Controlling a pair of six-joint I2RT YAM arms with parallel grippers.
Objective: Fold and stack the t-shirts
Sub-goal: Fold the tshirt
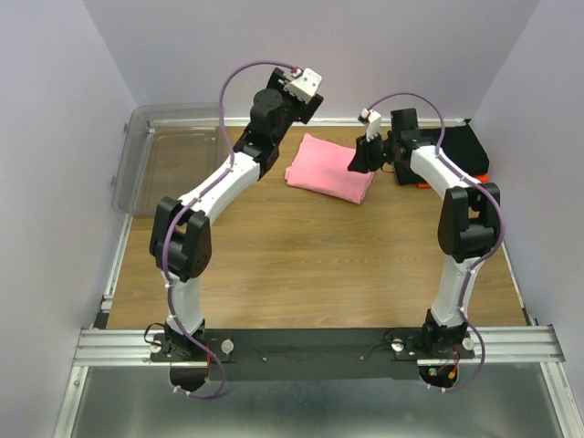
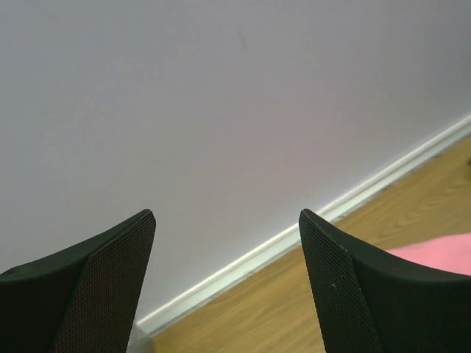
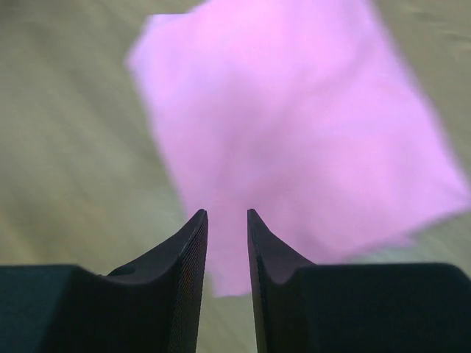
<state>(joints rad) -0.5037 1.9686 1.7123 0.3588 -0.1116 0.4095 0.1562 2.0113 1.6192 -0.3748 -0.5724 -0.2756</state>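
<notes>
Folded pink t-shirt (image 1: 328, 171) on the worktop (image 1: 301, 265), no claw gripping it.
It lies far middle; the black t-shirt (image 1: 464, 146) on the orange t-shirt (image 1: 423, 185) lies far right, and the clear bin (image 1: 164, 164) far left. The right claw (image 3: 227, 215) hovers above it, slightly open; the left claw (image 2: 227, 217) is wide open, facing the wall (image 2: 221, 110).
</notes>
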